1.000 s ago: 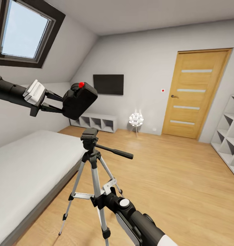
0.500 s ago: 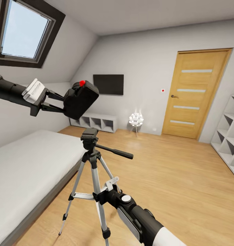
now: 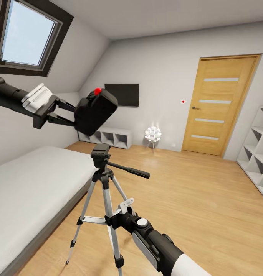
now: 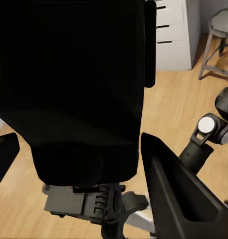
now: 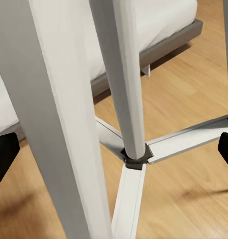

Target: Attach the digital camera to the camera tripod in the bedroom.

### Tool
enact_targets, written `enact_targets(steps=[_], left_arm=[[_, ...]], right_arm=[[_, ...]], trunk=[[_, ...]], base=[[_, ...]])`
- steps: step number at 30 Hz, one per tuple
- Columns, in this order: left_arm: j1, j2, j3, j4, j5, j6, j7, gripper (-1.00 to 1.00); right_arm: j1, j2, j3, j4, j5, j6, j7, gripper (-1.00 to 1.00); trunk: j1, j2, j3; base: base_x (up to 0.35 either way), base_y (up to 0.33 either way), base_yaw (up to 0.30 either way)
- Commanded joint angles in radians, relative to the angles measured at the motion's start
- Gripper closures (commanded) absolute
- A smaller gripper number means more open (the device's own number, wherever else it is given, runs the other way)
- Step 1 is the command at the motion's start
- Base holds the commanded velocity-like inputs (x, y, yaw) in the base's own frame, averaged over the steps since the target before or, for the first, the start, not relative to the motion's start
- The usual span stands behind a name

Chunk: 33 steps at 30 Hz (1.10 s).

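**Hovering the camera above the tripod head**

Nearest the viewer, the right claw [image 3: 123,210] sat low against the camera tripod [image 3: 104,184], at the silver legs near the centre brace; whether it was closed on a leg could not be told, though the right wrist view showed the legs [image 5: 121,74] running between its dark fingertips.

Further out, the left claw [image 3: 68,112] was clamped on the digital camera [image 3: 96,111], its two black fingers pressed to the body's near side. The camera hung in the air above the tripod's black head [image 3: 100,152], apart from it and slightly toward the bed [image 3: 27,188] side. So the coming move, as I judged it, was chiefly downward with a small shift across. The camera sat tilted, its red dot [image 3: 97,91] uppermost, and probably needed levelling before seating. The left arm alone was placed to do that.

The camera was a black, boxy block; in the left wrist view its dark body [image 4: 74,89] hid much of the head [image 4: 89,204] beneath. The tripod's long axis stood upright, the pan handle [image 3: 129,170] pointing away from the bed.
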Motion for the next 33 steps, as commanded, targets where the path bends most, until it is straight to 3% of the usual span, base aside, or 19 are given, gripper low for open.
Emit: enact_targets(steps=[1,4,5,8,9,15,22,30,31,33], left_arm=[[-0.016,0.007,-0.027,-0.001,0.023,0.005,0.000,1.00],[-0.059,0.020,-0.094,-0.001,0.058,0.005,0.000,1.00],[-0.059,0.020,-0.094,-0.001,0.058,0.005,0.000,1.00],[-0.091,0.028,-0.158,-0.001,0.076,0.004,0.000,1.00],[-0.091,0.028,-0.158,-0.001,0.076,0.004,0.000,1.00],[-0.133,0.035,-0.246,-0.001,0.091,0.004,-0.002,1.00],[-0.155,0.050,-0.289,0.002,0.094,0.003,-0.002,1.00],[-0.161,0.068,-0.304,-0.001,0.096,0.001,-0.002,1.00],[-0.161,0.070,-0.305,-0.002,0.097,0.001,-0.002,1.00],[-0.162,0.073,-0.307,-0.002,0.097,0.000,-0.002,1.00]], right_arm=[[-0.001,0.000,0.001,-0.001,-0.005,0.004,0.001,-1.00],[-0.001,0.000,0.004,0.000,-0.005,0.004,0.001,-1.00],[-0.001,0.000,0.004,0.000,-0.005,0.004,0.001,-1.00],[-0.001,0.000,0.016,0.000,-0.006,0.004,0.001,-1.00],[-0.001,0.000,0.016,0.000,-0.006,0.004,0.001,-1.00],[-0.001,0.000,0.043,0.000,-0.006,0.004,0.001,-1.00],[0.000,0.000,0.055,0.000,-0.007,0.004,0.001,-1.00],[0.000,0.000,0.059,0.000,-0.007,0.004,0.001,-1.00],[0.000,0.000,0.059,0.000,-0.007,0.004,0.001,1.00],[0.000,0.000,0.060,0.000,-0.007,0.004,0.001,1.00]], trunk=[[0.000,-0.002,-0.002],[0.000,-0.002,-0.002],[0.000,-0.002,-0.002],[0.000,-0.002,-0.002],[0.000,-0.002,-0.002],[0.000,-0.002,-0.002],[0.000,-0.002,-0.002],[0.000,-0.002,-0.002],[0.000,-0.002,-0.002],[0.000,-0.002,-0.002]], base=[[0.000,0.000,0.000],[0.000,0.000,0.000],[0.000,0.000,0.000],[0.000,0.000,0.000],[0.000,0.000,0.000],[0.000,0.000,0.000],[0.000,0.000,0.000],[0.000,0.000,0.000],[0.000,0.000,0.000],[0.000,0.000,0.000]])
